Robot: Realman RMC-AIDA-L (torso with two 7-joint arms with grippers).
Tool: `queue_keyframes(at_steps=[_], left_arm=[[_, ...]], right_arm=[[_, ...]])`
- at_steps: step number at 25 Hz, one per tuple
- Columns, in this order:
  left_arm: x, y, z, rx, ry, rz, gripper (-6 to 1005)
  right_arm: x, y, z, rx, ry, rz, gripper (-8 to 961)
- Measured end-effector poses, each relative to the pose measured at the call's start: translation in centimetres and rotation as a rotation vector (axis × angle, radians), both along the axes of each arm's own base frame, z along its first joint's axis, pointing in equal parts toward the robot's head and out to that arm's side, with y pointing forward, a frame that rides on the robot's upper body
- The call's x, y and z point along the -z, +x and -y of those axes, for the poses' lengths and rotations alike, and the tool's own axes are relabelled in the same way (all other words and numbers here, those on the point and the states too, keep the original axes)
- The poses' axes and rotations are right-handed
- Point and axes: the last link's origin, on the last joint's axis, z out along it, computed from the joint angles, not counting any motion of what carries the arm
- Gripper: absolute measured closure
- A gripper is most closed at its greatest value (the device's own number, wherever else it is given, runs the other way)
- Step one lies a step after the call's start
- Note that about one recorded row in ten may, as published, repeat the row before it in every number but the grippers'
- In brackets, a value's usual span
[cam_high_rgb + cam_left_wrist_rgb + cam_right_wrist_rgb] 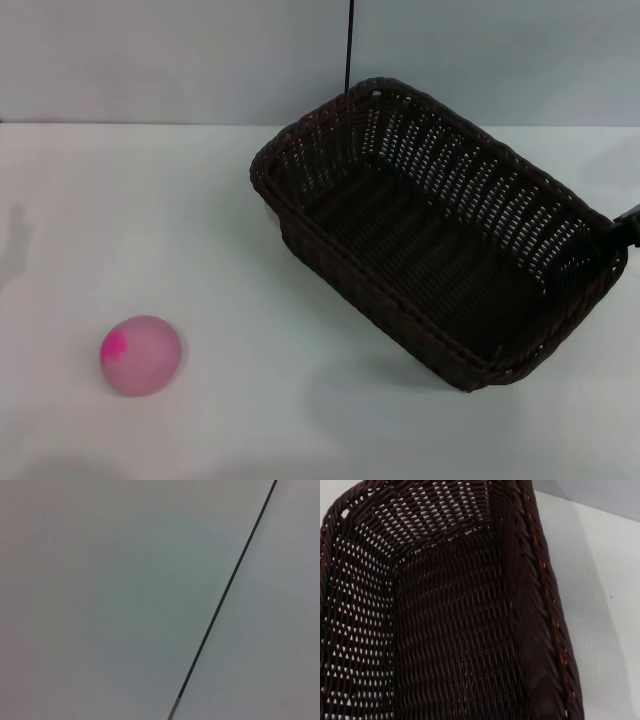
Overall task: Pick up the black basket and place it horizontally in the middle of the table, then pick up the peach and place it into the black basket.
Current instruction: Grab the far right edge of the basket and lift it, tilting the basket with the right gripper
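1. The black basket (440, 235) lies at a slant on the table (250, 300), its long axis running from 10 o'clock to 4 o'clock.
2. My right gripper (628, 222) is at the basket's rim at 3 o'clock; I cannot tell if it is closed.
3. The peach (141, 354) rests at 8 o'clock, well apart from the basket.
4. My left gripper is not visible.

Very little of the robot's own body shows. In the head view a small black part of the right gripper (628, 222) pokes in at the right edge: matte, dark, blocky, with a slightly angled outline and no visible markings, screws or cables. Its fingers cannot be made out. Neither wrist view shows any part of the robot, and the left arm is out of sight.
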Motion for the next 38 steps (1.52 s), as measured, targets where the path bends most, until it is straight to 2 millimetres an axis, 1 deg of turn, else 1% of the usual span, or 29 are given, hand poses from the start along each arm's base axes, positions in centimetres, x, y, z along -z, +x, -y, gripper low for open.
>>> queue_keyframes(at_steps=[9,10,11,14,20,23,26,32,35,38], left_arm=[[0.1,0.0,-0.1,-0.004,-0.010,0.002,171],[0.1,0.0,-0.1,-0.004,-0.010,0.003,171],[0.1,0.0,-0.1,-0.004,-0.010,0.003,171],[0.2,0.0,-0.1,-0.003,-0.011,0.003,172],[0.2,-0.1,-0.1,-0.004,-0.012,0.003,172],[0.2,-0.1,-0.1,-0.004,-0.012,0.003,172],[0.2,0.1,-0.4,0.003,-0.012,0.003,172],[0.2,0.3,-0.7,0.010,-0.012,0.003,172],[0.2,0.3,-0.8,0.012,-0.012,0.003,172],[0.2,0.4,-0.9,0.016,-0.012,0.003,172]], right_arm=[[0.4,0.3,0.1,0.001,0.009,-0.005,675],[0.5,0.3,0.2,0.003,0.015,-0.026,719],[0.5,0.3,0.2,0.003,0.015,-0.026,725],[0.3,0.2,0.5,0.001,0.031,-0.096,738],[-0.9,0.8,1.1,0.009,0.081,-0.223,745],[-1.2,1.0,1.3,0.009,0.084,-0.260,748],[-1.8,1.1,1.6,0.006,0.095,-0.322,752],[-3.3,0.7,2.1,-0.034,0.125,-0.456,749],[-3.9,0.2,2.3,-0.086,0.125,-0.527,742],[-4.3,-0.3,2.2,-0.147,0.120,-0.551,735]])
